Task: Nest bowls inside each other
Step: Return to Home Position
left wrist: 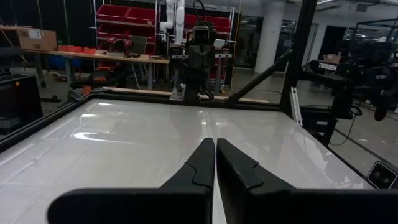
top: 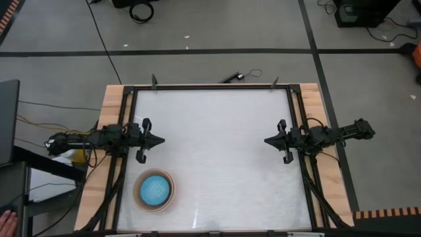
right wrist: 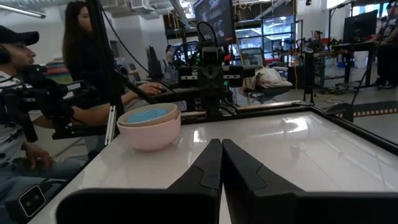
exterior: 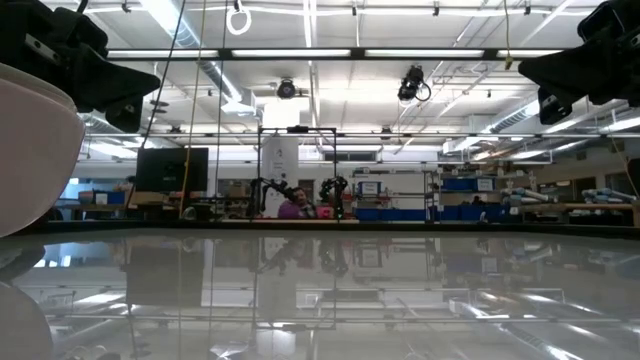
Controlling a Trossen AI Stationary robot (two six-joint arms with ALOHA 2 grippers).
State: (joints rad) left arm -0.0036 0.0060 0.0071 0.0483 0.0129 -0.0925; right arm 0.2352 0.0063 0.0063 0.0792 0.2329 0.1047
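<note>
The bowls stand nested in one stack [top: 154,191] on the table near its front left corner. A bright blue bowl [right wrist: 147,114] sits innermost, a grey-beige rim [right wrist: 166,116] rings it, and a pale salmon outer bowl [right wrist: 149,135] rests on its base. The low view shows only the stack's pale side [exterior: 30,150], close at the left. My left gripper [top: 162,139] hangs shut and level above the table's left side, behind the stack. My right gripper [top: 266,140] hangs shut and level above the right side. Both hold nothing, as their wrist views confirm [left wrist: 215,142] [right wrist: 221,142].
A black frame [top: 210,86] edges the white tabletop, and wide bare surface lies between the two grippers. One person sits and another stands off the table's front left. A hand [top: 8,214] shows off the table's front left corner.
</note>
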